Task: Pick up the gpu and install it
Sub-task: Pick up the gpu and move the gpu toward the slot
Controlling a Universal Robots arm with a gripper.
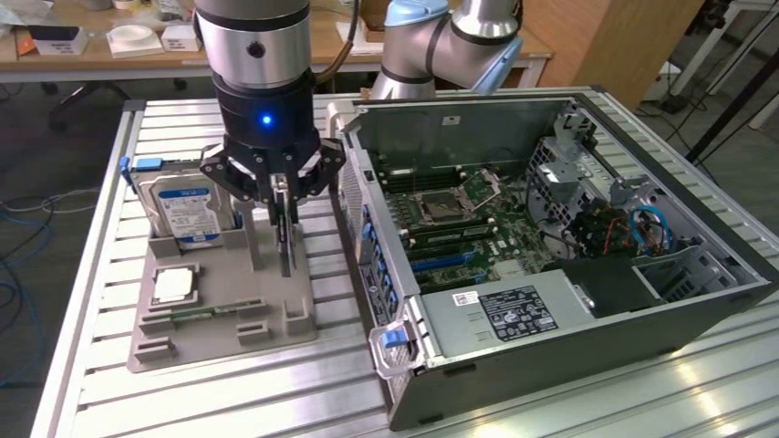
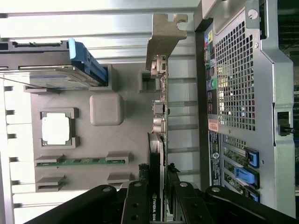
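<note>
Gripper (image 1: 284, 196) pinching the gpu (image 1: 287, 246), card upright over the gray tray (image 1: 219, 342), hard drive (image 1: 185, 212) on the exterior view's left, open computer case (image 1: 585, 365) on its right

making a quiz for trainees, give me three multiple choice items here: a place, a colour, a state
1. Where is the silver hard drive with blue-white label? A in the computer case B upright in the grey plastic tray C flat on the table
2. The light on the arm's wrist is: A red B green C blue
3. The gripper is: A open over the tray B shut on the thin black gpu card C shut on a memory stick
Answers: B, it stands in a tray slot; C, the dot glows blue; B, it clamps the card.
</note>
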